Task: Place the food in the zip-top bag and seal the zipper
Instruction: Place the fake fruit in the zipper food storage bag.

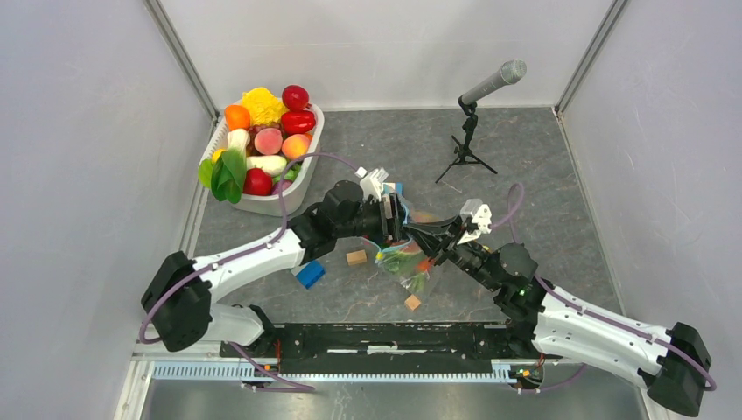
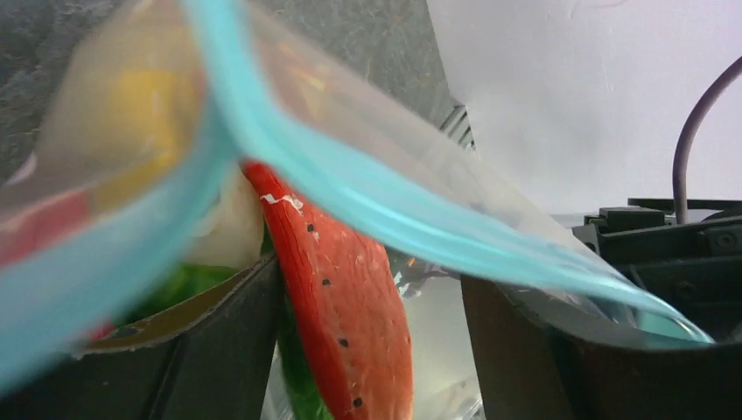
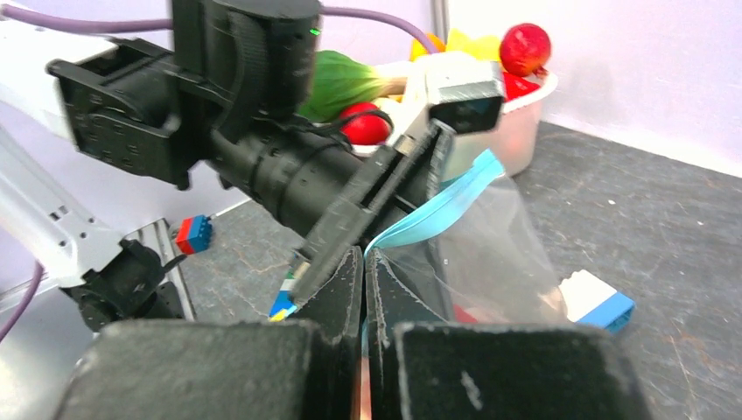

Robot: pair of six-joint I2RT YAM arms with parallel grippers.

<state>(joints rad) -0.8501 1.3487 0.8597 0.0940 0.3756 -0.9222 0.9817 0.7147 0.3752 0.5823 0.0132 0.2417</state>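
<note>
Your right hand [image 3: 365, 271]: pinched shut on zipper [image 3: 437, 206].
Your left hand [image 2: 372, 337]: spread wide, holding nothing.
Bag [image 3: 490, 254]: limp, slippery; pinch zipper beside right hand.

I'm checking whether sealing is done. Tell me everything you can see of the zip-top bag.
The zip-top bag is clear, crinkly plastic with a light-blue zipper along its mouth. It is held up between the two arms. The right gripper is shut on the zipper; the left gripper has its jaws open in the bag's mouth. There the two strips part, so it is unsealed. Inside show a red seeded slice, a yellow piece and a green piece.
</note>
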